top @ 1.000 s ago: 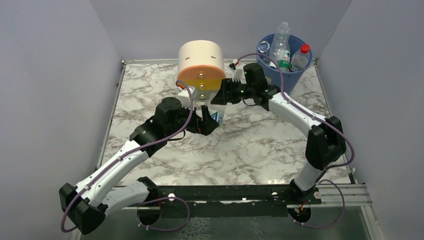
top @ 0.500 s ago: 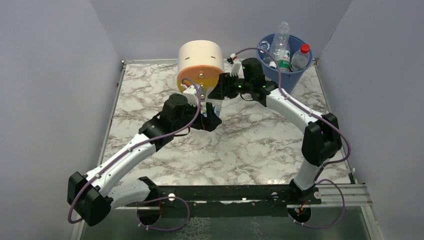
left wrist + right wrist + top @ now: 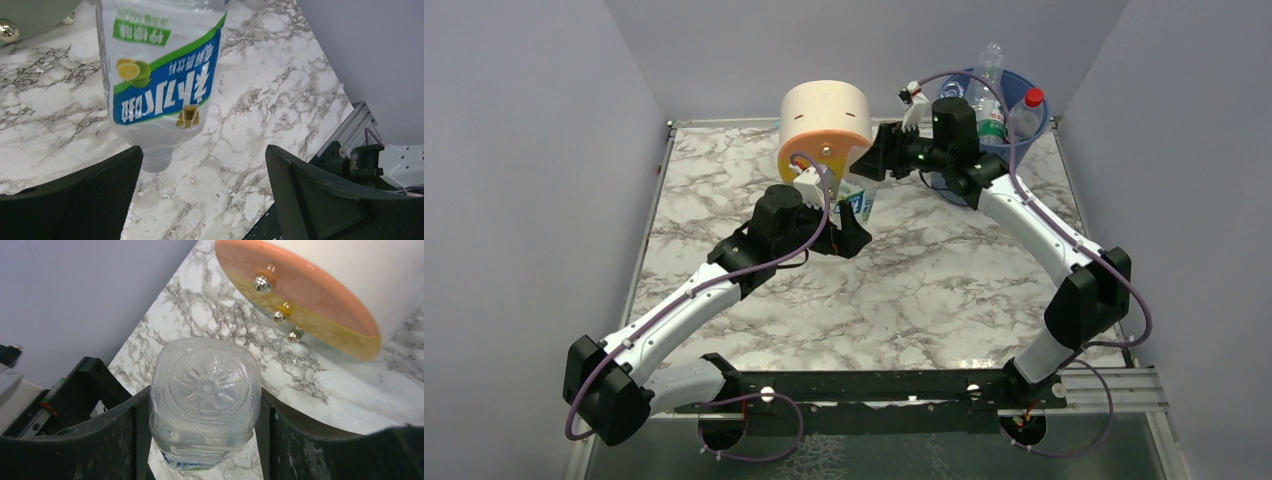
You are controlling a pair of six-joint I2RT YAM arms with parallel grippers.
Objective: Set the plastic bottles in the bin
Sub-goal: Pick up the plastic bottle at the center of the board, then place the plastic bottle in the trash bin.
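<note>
A clear plastic bottle (image 3: 856,200) with a blue, white and green label hangs cap down in front of the drawer unit. My right gripper (image 3: 876,165) is shut on its base; in the right wrist view both fingers press the ribbed base (image 3: 206,390). My left gripper (image 3: 849,236) is open just below and in front of it. In the left wrist view the bottle (image 3: 160,75) hangs beyond the wide-apart fingers, its cap near the left finger (image 3: 90,195), not gripped. The blue bin (image 3: 1024,150) stands at the back right, holding a tall clear bottle (image 3: 990,62) and a red-capped bottle (image 3: 1027,110).
The cream-and-orange round drawer unit (image 3: 826,125) stands at the back centre, right behind the held bottle; its orange face with metal knobs shows in the right wrist view (image 3: 300,305). Grey walls close in the marble table (image 3: 944,290) on three sides.
My right arm has risen and drawn back toward the bin, lifting the bottle higher. My left arm has barely moved and stays under the bottle.
</note>
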